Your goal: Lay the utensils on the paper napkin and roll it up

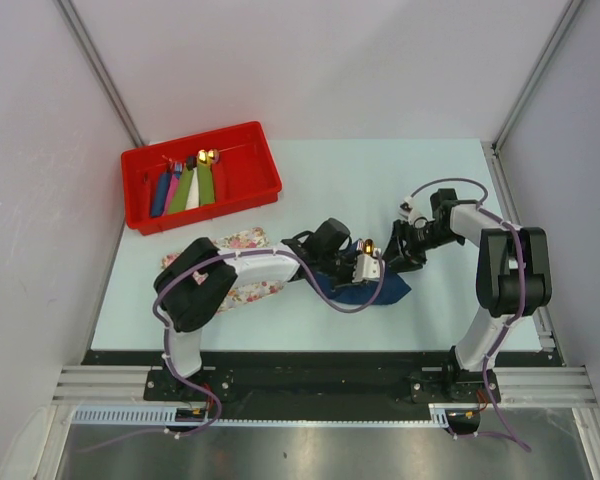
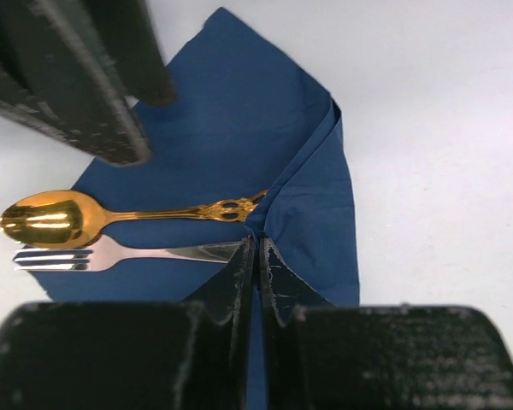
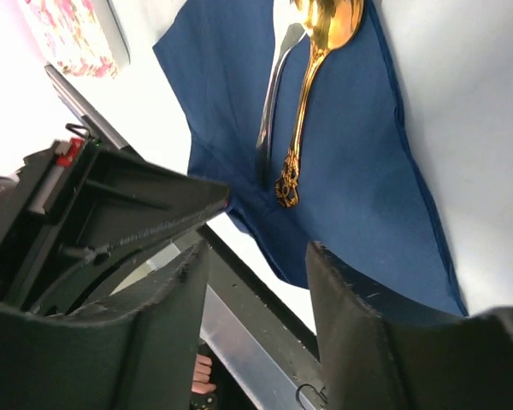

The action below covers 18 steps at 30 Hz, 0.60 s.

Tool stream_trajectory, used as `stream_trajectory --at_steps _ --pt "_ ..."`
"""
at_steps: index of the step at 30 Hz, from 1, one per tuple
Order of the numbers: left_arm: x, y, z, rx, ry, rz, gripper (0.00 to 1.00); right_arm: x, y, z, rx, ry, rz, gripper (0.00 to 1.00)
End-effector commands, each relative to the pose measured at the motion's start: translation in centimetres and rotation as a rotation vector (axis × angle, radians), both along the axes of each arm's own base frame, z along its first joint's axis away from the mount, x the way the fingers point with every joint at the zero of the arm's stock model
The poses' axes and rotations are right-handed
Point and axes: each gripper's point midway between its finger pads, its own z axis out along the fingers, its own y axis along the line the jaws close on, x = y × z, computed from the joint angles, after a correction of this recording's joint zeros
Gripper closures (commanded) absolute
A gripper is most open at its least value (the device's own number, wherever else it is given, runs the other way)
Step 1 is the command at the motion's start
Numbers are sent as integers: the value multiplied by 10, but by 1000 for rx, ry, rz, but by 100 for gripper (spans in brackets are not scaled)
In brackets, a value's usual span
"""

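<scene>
Your table carries everything here. At its far left stands the red bin, holding a row of coloured rolls with gold tips showing at the far ends of two of them. Nearer you, the flowered tray lies mostly under the left arm, so you cannot tell what, if anything, is in it. The paper napkin lies flat on the table between the two arms, with one side flap folded over the handle ends. Expect it to be light, soft and easily creased or torn, so take it at the folded edge and roll it gently, not by a loose corner. On it, side by side and nearly touching, lie the spoon and the fork, heads poking past the napkin's edge. Both look stiff, smooth and likely to slide inside a slack roll. Your left gripper has its fingers pressed almost together and appears to pinch the napkin at the fold. Your right gripper hovers over the napkin with its fingers spread, holding nothing.
</scene>
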Motion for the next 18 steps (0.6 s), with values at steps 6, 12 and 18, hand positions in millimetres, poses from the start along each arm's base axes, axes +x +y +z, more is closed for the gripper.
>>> stream_trajectory --at_steps 6,12,18 --pt "33 -16 16 -55 -58 56 90 -9 6 -5 31 53 6 44" --pt "40 -17 15 -52 -80 69 88 -13 12 -12 13 58 41 46" --pt "46 -19 14 -40 -97 73 88 -17 19 -21 2 65 79 48"
